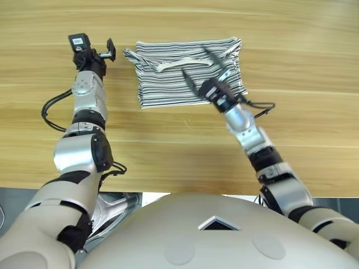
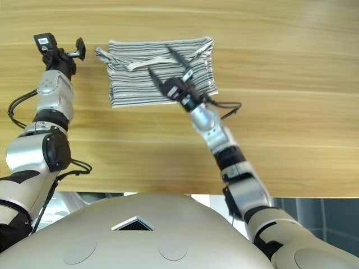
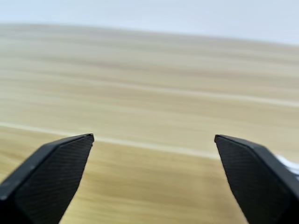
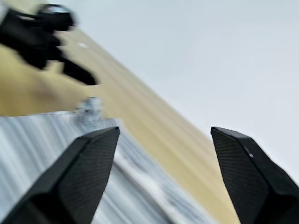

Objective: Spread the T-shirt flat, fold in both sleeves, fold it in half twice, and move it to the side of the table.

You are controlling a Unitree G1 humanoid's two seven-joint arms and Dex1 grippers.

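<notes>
The black-and-white striped T-shirt [image 1: 188,75] lies folded into a compact rectangle at the far middle of the wooden table [image 1: 168,145], a white neck band showing on its top. My right gripper [image 1: 202,67] hovers open just above the shirt's right half, with nothing between its fingers; the stripes [image 4: 42,154] pass beneath it in the right wrist view. Left of the shirt, my left gripper [image 1: 95,49] stands open and apart from the cloth, over bare wood [image 3: 154,93].
Bare wood stretches to the left, right and front of the shirt. The table's front edge [image 1: 168,192] runs close to my body. A black cable [image 1: 263,109] loops beside my right wrist.
</notes>
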